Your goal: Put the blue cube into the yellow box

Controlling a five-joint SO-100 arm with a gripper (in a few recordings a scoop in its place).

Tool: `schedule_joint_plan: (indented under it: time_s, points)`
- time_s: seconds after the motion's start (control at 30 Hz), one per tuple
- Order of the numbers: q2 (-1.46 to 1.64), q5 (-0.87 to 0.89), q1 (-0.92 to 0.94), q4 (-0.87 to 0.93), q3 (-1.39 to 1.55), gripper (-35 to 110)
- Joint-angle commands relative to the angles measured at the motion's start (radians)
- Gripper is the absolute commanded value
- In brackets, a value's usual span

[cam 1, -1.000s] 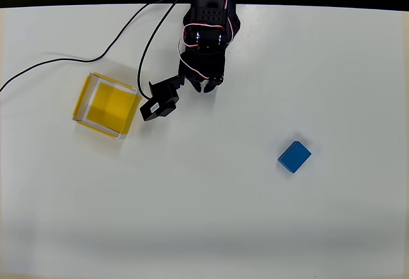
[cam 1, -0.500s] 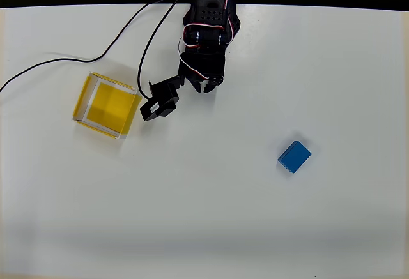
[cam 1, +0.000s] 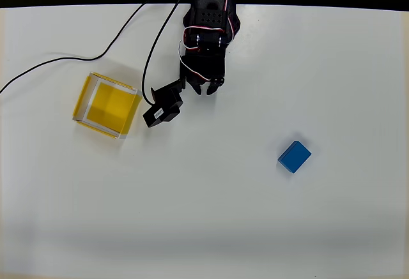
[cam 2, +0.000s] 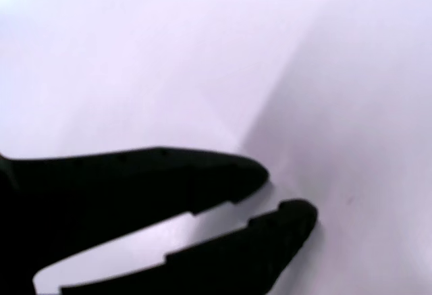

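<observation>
One blue cube (cam 1: 294,156): looks rigid, light, matte; take it across two flat opposite faces. Your end effector (cam 2: 287,197) is slightly parted, empty. Destination: yellow box (cam 1: 107,105)

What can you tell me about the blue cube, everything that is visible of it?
The blue cube is a small solid block of bright blue with plain matte faces. It lies flat on the white table, turned at an angle to the table's edges, at the right in the overhead view. Nothing but the table touches it.
</observation>
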Motion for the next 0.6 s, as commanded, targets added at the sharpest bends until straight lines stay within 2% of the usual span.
schedule_joint_plan:
  time_s: [0.0,0.07,0.17,0.37,0.57]
  points:
    - [-0.161,0.048,-0.049,-0.187,-0.189,20]
    - [-0.258,0.147,-0.071,-0.287,-0.299,27]
    - [-0.411,0.222,-0.104,-0.339,-0.492,34]
    - [-0.727,0.382,-0.175,-0.365,-0.856,39]
    - [-0.997,0.563,-0.23,-0.305,-1.152,39]
